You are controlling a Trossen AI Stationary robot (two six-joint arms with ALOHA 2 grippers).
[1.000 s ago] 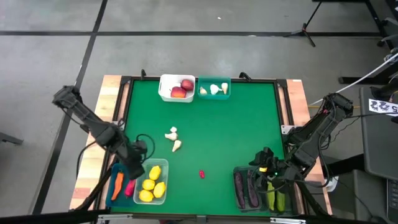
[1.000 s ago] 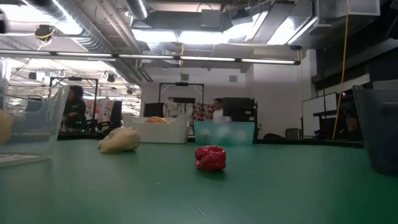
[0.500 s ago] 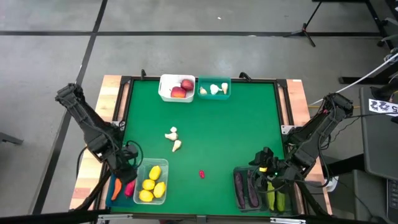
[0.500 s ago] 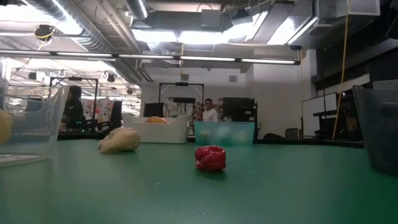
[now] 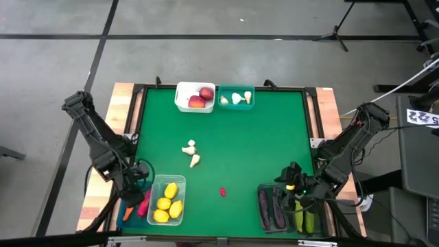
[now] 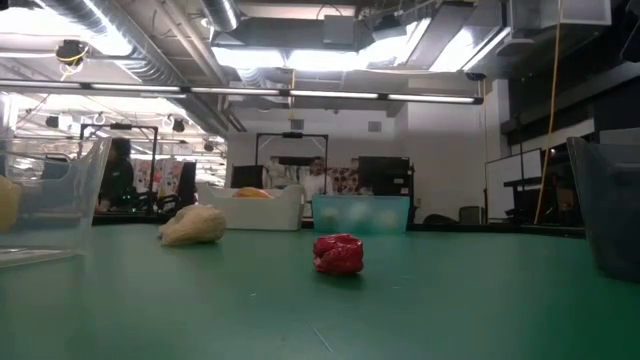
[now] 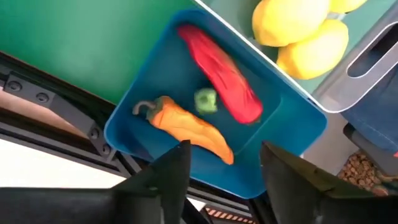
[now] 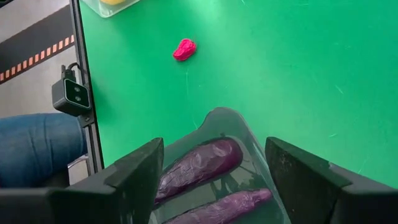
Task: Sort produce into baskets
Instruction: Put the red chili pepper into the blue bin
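My left gripper [image 5: 132, 192] hangs open over the blue basket [image 7: 283, 134] at the table's near left corner, with nothing between its fingers [image 7: 168, 180]. An orange pepper [image 7: 186, 127] and a red chilli [image 7: 221, 74] lie in that basket. Beside it a clear basket [image 5: 167, 200] holds yellow lemons [image 7: 292, 28]. My right gripper [image 5: 296, 195] stands open above the dark baskets [image 8: 214, 121] at the near right, which hold purple eggplants [image 8: 199, 165] and green cucumbers [image 5: 305, 218]. A small red piece of produce [image 5: 222, 192] and three garlic pieces [image 5: 192, 154] lie on the green mat.
At the far edge a white basket [image 5: 180, 103] holds red apples and a teal basket [image 5: 236, 107] holds garlic. The mat's middle [image 5: 254, 147] is free. A black frame rims the mat. People move in the room beyond the far edge.
My left gripper has swung toward the table's left edge, from the lemons' basket edge to above the blue basket. The right arm and the produce on the mat have stayed still.
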